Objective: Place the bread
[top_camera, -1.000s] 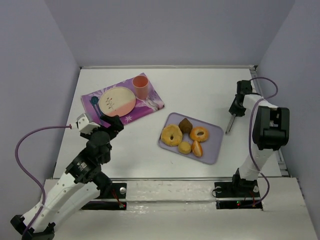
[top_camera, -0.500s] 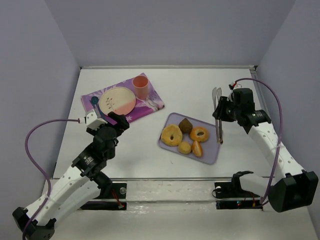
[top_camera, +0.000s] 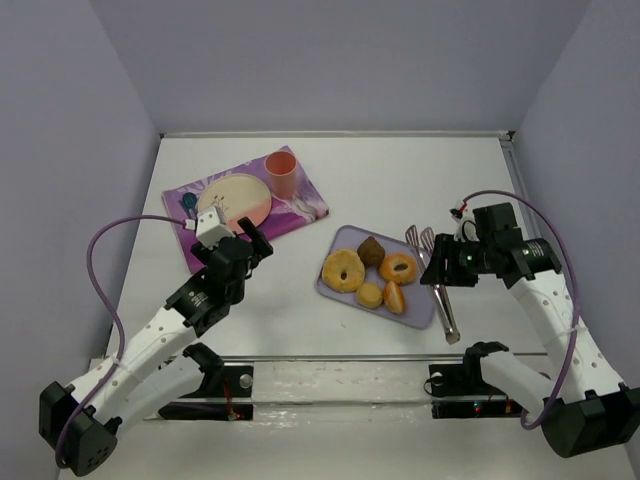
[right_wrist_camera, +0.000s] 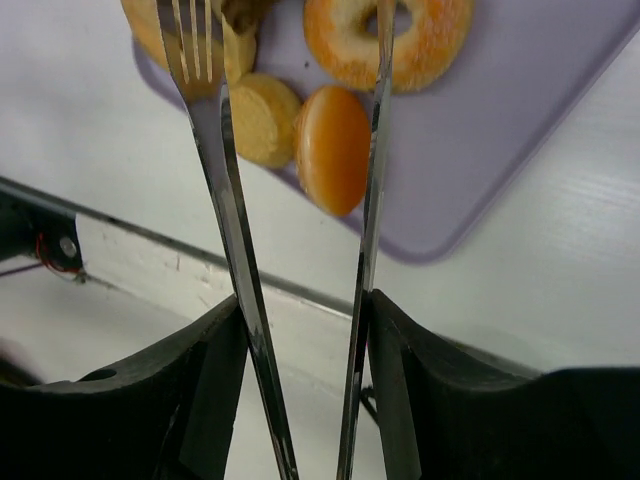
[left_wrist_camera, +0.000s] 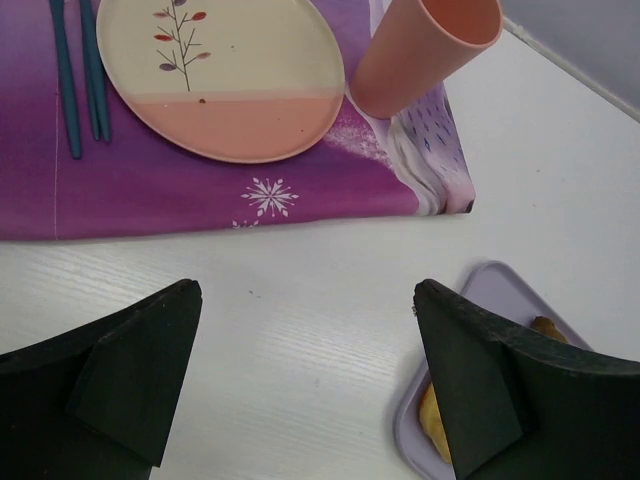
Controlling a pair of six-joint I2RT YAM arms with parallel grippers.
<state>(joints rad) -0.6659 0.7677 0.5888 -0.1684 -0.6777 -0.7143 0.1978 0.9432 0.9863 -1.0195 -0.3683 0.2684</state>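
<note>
Gripping tongs (right_wrist_camera: 225, 150) in the right gripper (right_wrist_camera: 305, 320), one steel arm against each finger, tips spread apart. Hovering over the tray (right_wrist_camera: 480, 150), with the bread (right_wrist_camera: 333, 148) lying at its near edge, right beside the bun (right_wrist_camera: 260, 118) and just below the doughnut (right_wrist_camera: 390, 40). Judging the tips to be reaching past the bread, so probably worth drawing back before lowering. Straddling it across the narrow width, keeping the forked tip off the bun, and closing gently to avoid squashing or flicking it. Holding the left gripper (left_wrist_camera: 310, 350) wide open and empty above the table (left_wrist_camera: 300, 280), between mat (left_wrist_camera: 200, 200) and tray, near the plate (left_wrist_camera: 220, 70).
</note>
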